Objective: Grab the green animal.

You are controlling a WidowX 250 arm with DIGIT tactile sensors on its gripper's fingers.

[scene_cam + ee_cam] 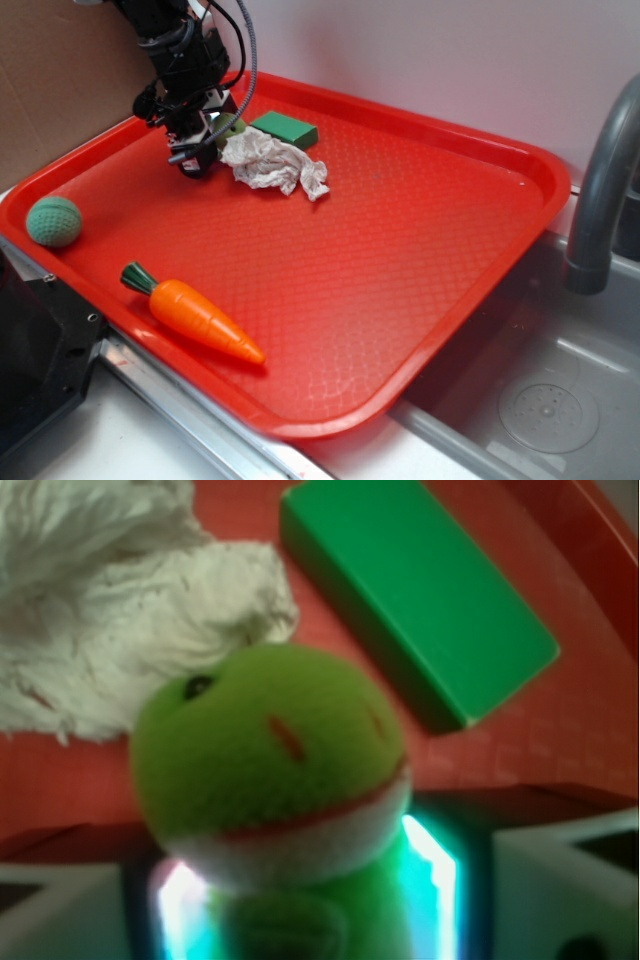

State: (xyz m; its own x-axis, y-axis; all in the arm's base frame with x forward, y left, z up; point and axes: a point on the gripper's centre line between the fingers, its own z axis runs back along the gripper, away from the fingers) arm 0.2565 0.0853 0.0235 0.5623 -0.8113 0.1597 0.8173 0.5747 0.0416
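Red tray (400, 250) beside a sink | green animal (270, 770) at the tray's far left corner, touching the white rag (110, 630), near the green block (420, 590) | your gripper (195, 160) looks clenched around its body, head poking out | lift next.

Exterior view looks down obliquely across the red tray (420, 300) from its front. Wrist view sits very close, facing the green block (420, 600) and white cloth (110, 610); both appear upper left in the exterior view.

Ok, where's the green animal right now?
Far-left corner of the tray, between the gripper's fingers; green animal sits beside the white rag and green block.
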